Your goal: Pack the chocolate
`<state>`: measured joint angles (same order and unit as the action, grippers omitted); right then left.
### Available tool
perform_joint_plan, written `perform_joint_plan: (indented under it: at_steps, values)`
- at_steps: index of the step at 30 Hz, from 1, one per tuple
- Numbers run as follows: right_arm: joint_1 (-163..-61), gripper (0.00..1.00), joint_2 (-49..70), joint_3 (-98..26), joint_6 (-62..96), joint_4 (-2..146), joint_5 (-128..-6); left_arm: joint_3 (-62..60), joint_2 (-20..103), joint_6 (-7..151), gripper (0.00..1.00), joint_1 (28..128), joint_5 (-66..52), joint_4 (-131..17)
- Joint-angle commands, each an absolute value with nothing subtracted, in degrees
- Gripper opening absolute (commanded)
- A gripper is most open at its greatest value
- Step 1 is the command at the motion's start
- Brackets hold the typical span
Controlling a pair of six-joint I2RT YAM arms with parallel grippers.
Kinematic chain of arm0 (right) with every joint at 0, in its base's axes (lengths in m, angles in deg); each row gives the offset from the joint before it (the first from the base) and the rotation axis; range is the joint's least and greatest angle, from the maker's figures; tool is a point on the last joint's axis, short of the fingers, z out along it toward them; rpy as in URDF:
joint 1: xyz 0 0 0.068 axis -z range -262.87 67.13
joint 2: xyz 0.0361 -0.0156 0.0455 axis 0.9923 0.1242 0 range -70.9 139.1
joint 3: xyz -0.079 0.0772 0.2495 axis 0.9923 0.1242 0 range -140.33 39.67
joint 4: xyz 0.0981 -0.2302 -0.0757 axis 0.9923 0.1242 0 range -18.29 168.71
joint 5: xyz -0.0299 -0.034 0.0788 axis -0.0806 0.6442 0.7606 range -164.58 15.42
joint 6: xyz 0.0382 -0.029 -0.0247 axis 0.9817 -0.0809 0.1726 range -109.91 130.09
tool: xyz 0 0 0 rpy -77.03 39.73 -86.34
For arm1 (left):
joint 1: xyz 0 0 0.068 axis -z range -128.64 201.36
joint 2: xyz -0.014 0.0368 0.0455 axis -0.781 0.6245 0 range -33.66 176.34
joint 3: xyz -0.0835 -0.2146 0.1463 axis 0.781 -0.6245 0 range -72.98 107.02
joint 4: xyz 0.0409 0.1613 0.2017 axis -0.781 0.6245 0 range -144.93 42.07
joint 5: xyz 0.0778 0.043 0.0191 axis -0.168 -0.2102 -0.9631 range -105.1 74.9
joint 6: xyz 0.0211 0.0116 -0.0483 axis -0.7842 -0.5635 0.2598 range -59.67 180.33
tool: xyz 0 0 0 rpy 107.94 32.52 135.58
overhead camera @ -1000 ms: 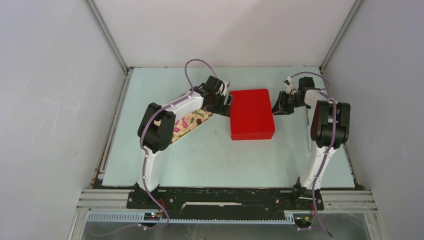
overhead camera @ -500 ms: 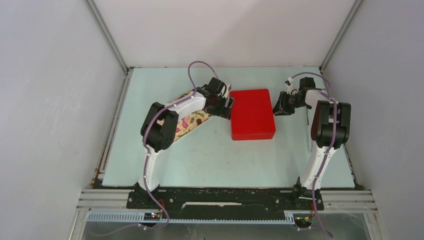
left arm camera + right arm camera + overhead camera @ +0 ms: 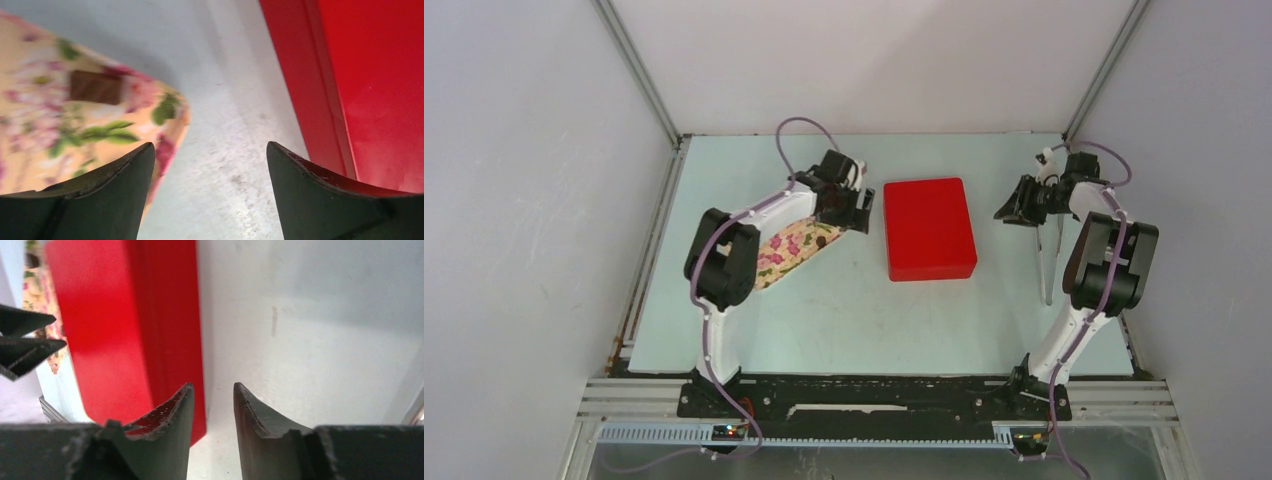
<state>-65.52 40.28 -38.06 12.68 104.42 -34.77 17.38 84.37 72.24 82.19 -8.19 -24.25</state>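
A closed red box lies in the middle of the table. To its left a flower-print tray sits partly under my left arm. In the left wrist view one dark brown chocolate lies on the tray. My left gripper hangs open and empty over the bare table between the tray and the box's left side. My right gripper is a little way off the box's right side. Its jaws stand apart with nothing between them.
A thin metal tool lies on the table by the right arm. Grey walls close in the table on the left, back and right. Both arm bases stand at the near edge.
Both grippers have drawn back from the sides of the red box, the left one leftward and the right one rightward. The right jaws have opened a little. The box has stayed put.
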Motion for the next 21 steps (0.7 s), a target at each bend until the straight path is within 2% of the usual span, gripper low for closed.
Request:
perform_joint_plan:
  at_steps: [1,4,7,11,16,21]
  values:
    - [-66.7,0.35,32.7,-38.4,12.0,98.7,-27.9,16.4,75.9,71.4,0.85,78.1,-8.1,-29.1]
    - [-67.2,0.29,31.7,-39.0,14.4,92.8,-22.8,16.1,74.4,73.1,0.82,77.3,0.1,-36.1]
    - [-68.8,0.27,34.3,-42.1,18.4,88.7,-19.1,17.0,75.4,76.3,0.78,77.2,10.4,-45.3]
    - [-72.1,0.27,40.3,-46.8,23.0,85.6,-16.2,21.7,80.8,81.9,0.76,78.1,20.4,-50.7]
    - [-75.6,0.27,50.0,-53.4,26.2,85.0,-17.0,25.7,88.6,87.0,0.76,79.4,27.0,-56.6]
    - [-75.8,0.25,62.0,-60.0,34.6,85.3,-20.3,28.6,97.2,90.7,0.76,79.9,25.6,-57.1]
